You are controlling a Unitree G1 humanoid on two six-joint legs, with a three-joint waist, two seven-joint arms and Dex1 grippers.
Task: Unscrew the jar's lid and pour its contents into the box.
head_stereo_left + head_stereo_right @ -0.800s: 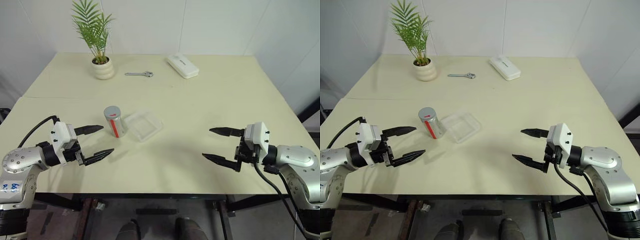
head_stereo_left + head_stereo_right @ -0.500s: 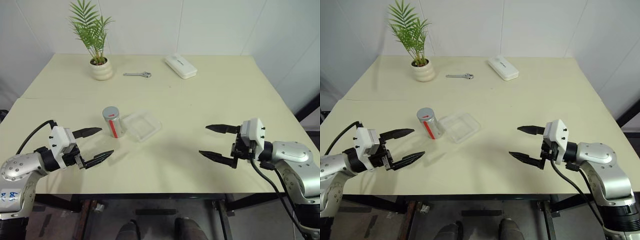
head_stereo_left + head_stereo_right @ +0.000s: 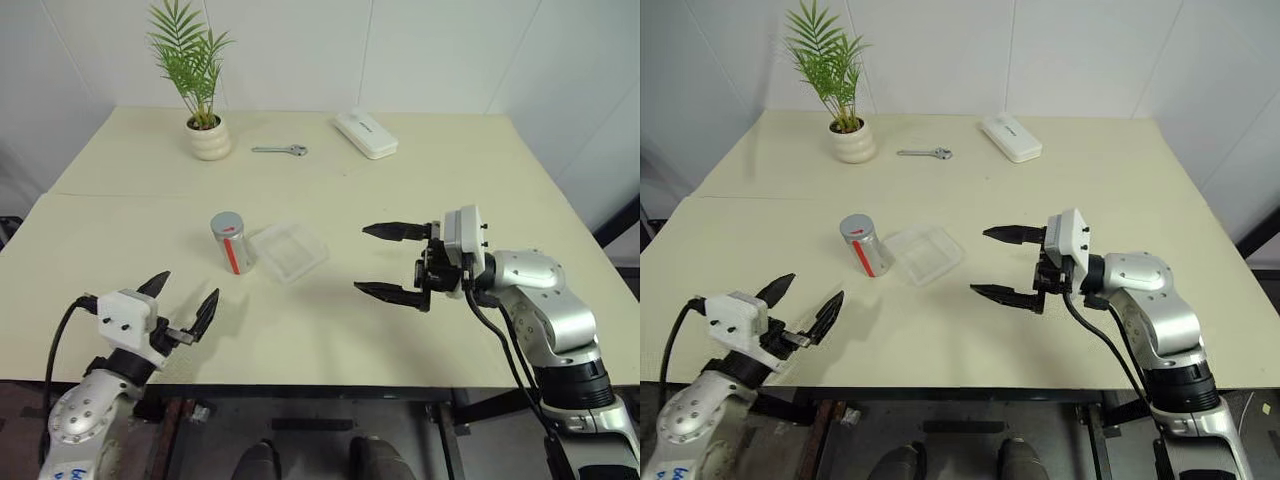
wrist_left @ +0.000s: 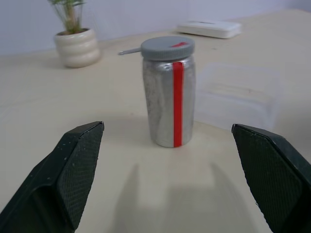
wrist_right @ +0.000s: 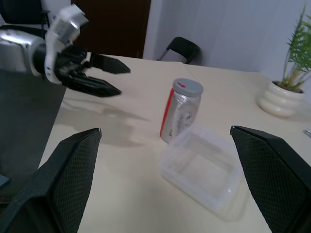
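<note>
Jar [image 3: 230, 242]: upright on surface, lid [image 3: 227, 222] still screwed on, touching box [image 3: 288, 250] on box's left. Right gripper [image 3: 386, 261] has swung in toward box, jaws spread, empty. Left gripper [image 3: 182, 301] drawn back, now aimed at jar, jaws spread, empty. Approach under way; no grasp yet.

Jar [image 4: 168, 92] contents hidden; lid [image 4: 167, 47] on.

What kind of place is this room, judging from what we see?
Probably a plain test room or lab, not a home: a bare cream table against white walls, with a few props laid out, namely a potted plant, a wrench and a white case, and a black chair behind.
</note>
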